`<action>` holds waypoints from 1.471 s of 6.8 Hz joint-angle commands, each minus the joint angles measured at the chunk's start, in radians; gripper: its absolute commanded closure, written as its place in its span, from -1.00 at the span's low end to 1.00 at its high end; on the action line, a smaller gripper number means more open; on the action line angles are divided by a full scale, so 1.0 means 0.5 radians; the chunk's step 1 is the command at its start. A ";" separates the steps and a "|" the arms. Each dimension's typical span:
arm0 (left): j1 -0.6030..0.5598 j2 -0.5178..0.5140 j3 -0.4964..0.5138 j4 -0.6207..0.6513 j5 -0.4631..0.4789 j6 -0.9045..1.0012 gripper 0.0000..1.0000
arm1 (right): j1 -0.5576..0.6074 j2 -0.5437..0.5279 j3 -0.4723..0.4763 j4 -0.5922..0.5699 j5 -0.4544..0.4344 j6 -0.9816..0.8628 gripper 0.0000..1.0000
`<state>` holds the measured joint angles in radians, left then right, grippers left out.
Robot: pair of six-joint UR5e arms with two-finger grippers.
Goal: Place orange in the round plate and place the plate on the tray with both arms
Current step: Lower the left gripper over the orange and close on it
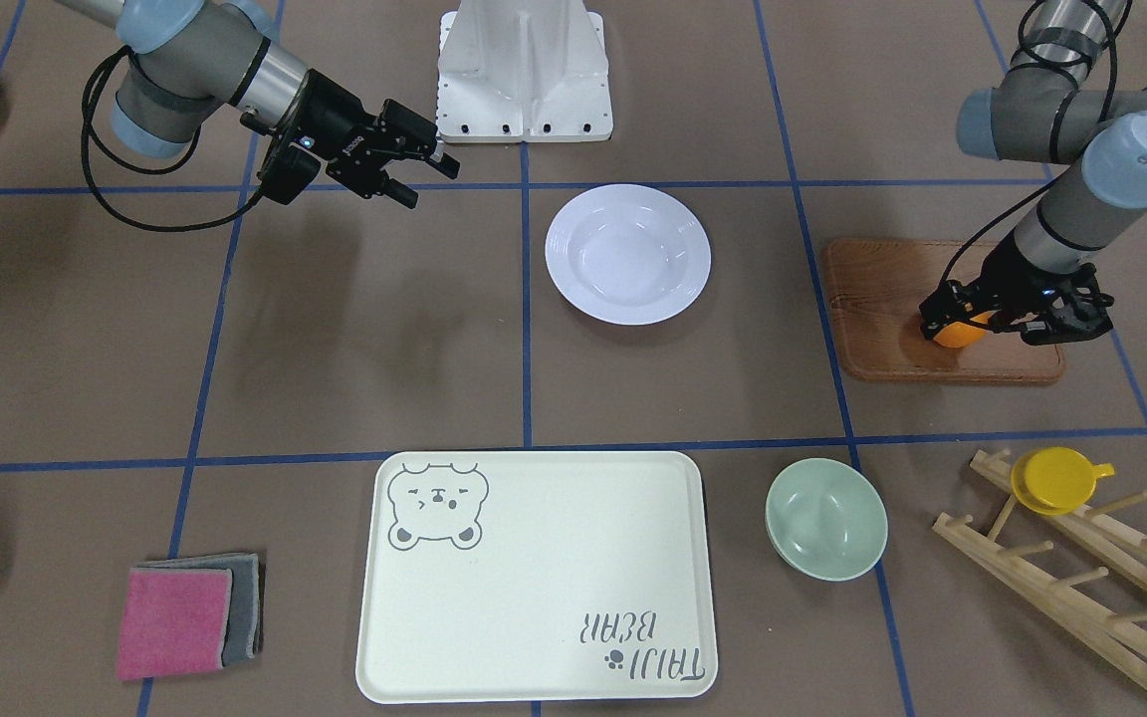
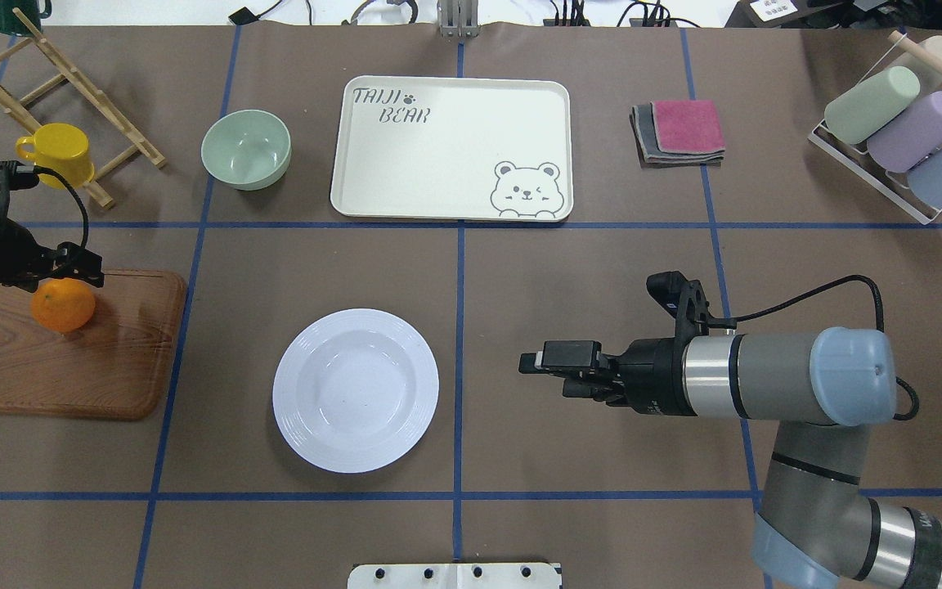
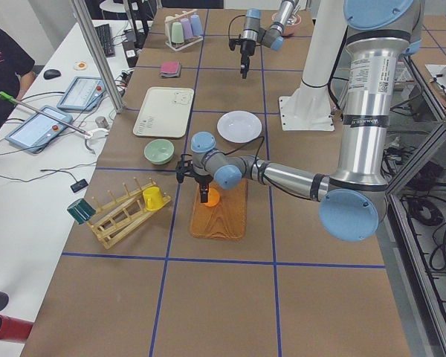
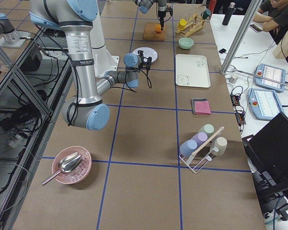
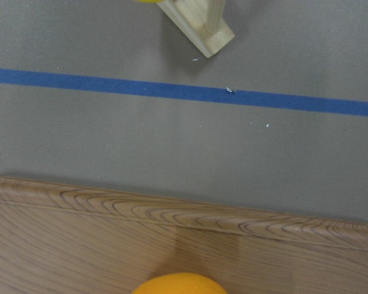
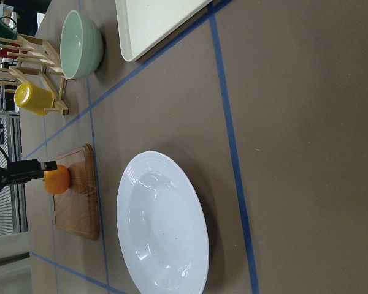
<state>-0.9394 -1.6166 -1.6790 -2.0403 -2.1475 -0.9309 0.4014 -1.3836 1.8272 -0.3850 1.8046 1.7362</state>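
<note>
Orange fruit sits at the table's far left in the overhead view, resting on the far part of a brown wooden board. The left gripper is down at it, with a black finger on either side of the fruit; whether those fingers are pressing on it or only flanking it cannot be told. The left wrist view shows just the top of the orange at its lower edge and no fingers. Beyond the board, a yellow cup hangs on a slatted wooden rack, and a pale green bowl stands just right of that rack. Further right and nearer the robot, the round plate lies flat and empty on the brown table, well apart from the board. The tray lies past the plate toward the far edge, also bare, with its bear drawing at the near right corner. Right of the plate, the right gripper hangs above the table and points toward the plate, its two fingers spread apart with nothing between them. A folded pink and grey cloth lies right of the tray, and a wire rack with pastel cups stands at the far right corner.
</note>
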 commanded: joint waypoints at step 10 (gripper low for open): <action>0.001 0.055 0.032 -0.018 -0.019 0.003 -0.53 | -0.066 0.006 -0.010 0.000 -0.063 -0.015 -0.99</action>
<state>-0.9391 -1.5885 -1.6628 -2.0478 -2.1568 -0.8978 0.3688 -1.3807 1.8224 -0.3850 1.7733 1.7288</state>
